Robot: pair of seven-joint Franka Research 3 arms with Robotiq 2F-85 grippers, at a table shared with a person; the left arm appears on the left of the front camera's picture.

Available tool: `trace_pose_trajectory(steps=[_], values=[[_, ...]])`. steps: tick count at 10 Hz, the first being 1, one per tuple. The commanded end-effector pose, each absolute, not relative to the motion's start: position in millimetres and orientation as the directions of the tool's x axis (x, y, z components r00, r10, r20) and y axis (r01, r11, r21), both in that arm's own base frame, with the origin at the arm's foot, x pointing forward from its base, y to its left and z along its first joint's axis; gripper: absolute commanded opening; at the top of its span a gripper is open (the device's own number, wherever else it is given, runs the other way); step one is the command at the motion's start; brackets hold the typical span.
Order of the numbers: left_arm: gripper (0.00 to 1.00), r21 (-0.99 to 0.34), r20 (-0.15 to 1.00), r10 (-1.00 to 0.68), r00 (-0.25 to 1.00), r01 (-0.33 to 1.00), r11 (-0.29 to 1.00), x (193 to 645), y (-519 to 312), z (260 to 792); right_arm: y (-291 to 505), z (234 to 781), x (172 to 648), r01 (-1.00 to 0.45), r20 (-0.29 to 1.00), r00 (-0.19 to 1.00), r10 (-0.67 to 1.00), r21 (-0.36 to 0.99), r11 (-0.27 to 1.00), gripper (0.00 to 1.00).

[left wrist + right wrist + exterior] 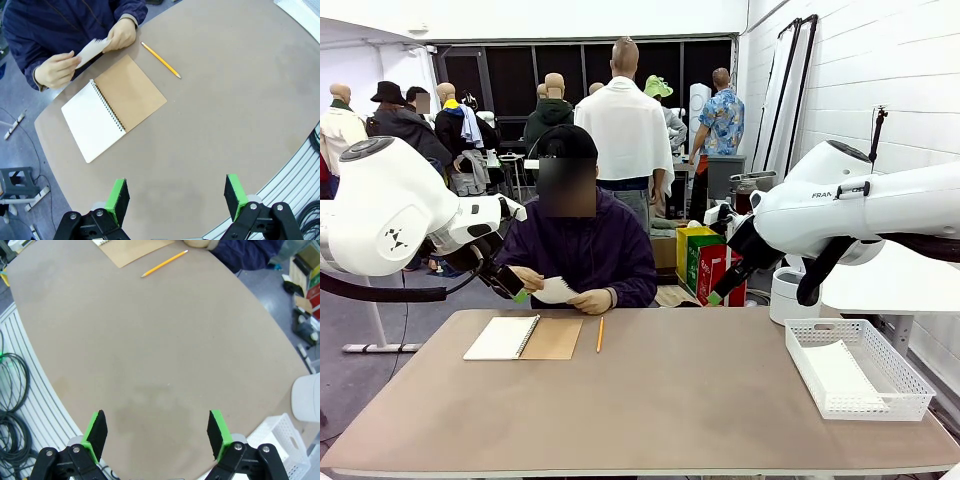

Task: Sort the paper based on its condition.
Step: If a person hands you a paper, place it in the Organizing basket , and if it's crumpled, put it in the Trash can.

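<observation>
Left end effector [175, 200] appears at the bottom edge of the left wrist view with its green-padded fingers spread wide and nothing between them, hanging above bare worktop [225, 125]; in the front view it sits at the left of the frame, dark against the person's sleeve. Upper left of that wrist view shows the person's two hands [55, 70] holding a white sheet of paper [92, 50] just off the worktop's far edge; in the front view the same paper [555, 290] is held between the hands at centre left, above the worktop. Below the hands in the wrist view lies an open spiral-bound notebook [112, 107], white page to the left and brown card cover to the right, flat on the worktop. Just right of the notebook lies a yellow pencil [161, 60], apart from the cover. In the front view the pencil [600, 334] lies just right of the notebook [523, 338]. Right of centre, the right end effector [157, 435] stands at the bottom edge of the right wrist view, its fingers spread apart and empty over bare worktop. At the right of the front view a white mesh basket [900, 375] rests on the worktop with white paper sheets [840, 375] lying flat inside it.
</observation>
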State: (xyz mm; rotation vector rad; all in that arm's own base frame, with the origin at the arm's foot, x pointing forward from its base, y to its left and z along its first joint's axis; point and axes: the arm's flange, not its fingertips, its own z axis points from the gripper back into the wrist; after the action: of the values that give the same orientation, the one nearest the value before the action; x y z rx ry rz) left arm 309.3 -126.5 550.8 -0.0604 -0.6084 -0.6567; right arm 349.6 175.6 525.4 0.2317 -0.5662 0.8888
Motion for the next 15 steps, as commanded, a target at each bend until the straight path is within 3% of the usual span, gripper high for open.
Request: trace_pose_trajectory(steps=[1,15], values=[[1.0,0.13,0.546,-0.553,0.629,0.589,0.798,309.6,-125.0,550.5,174.8,526.4,350.4,-0.782,0.565,0.501,0.655,-0.027,0.622,1.0],[1.0,0.13,0.546,-0.553,0.629,0.589,0.798,309.6,-125.0,550.5,174.8,526.4,350.4,-0.782,0.565,0.501,0.655,-0.027,0.622,1.0]])
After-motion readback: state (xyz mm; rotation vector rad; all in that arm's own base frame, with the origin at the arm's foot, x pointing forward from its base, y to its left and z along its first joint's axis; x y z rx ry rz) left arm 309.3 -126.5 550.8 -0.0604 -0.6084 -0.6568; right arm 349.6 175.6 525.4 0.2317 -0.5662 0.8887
